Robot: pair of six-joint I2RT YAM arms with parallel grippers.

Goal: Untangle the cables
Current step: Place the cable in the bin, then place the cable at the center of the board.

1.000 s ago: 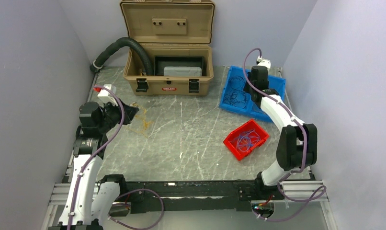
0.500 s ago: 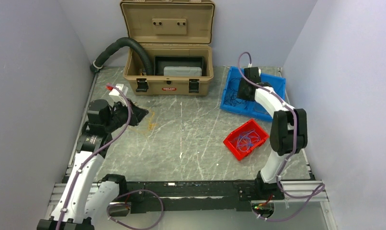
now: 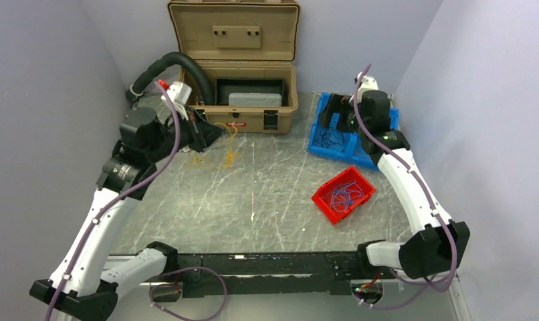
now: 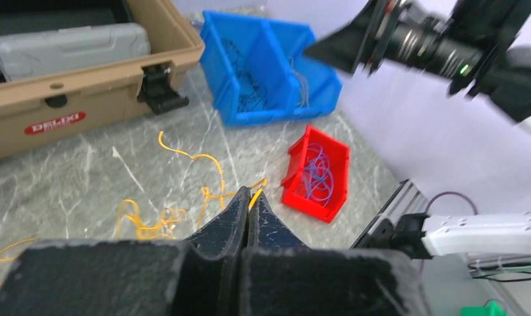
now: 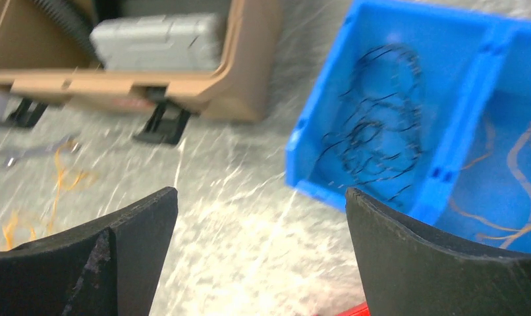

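While the left gripper [image 4: 248, 195] is clamped tight, its two dark fingers meet on a yellow-orange wire [image 4: 258, 189] that pokes out at their tips in the lower centre of the left wrist view. From above, that gripper [image 3: 213, 134] sits in the upper left of the frame, just in front of the tan case [image 3: 237, 80], and the pinched strand hangs from it down to the table [image 3: 267, 194]. More loose yellow-orange wires [image 3: 206, 159] lie on the marble surface just below and left of it. The right gripper [image 5: 259, 194] is spread wide, nothing between its fingers, and hovers over the blue bin [image 3: 320, 148] in the upper right of the overhead frame. Black wires [image 5: 381, 125] lie coiled in the bin's left compartment, with a few orange strands [image 5: 520, 158] in the compartment beside it. Blue wires [image 3: 344, 194] rest in the red bin [image 3: 327, 204], right of centre, apart from both grippers
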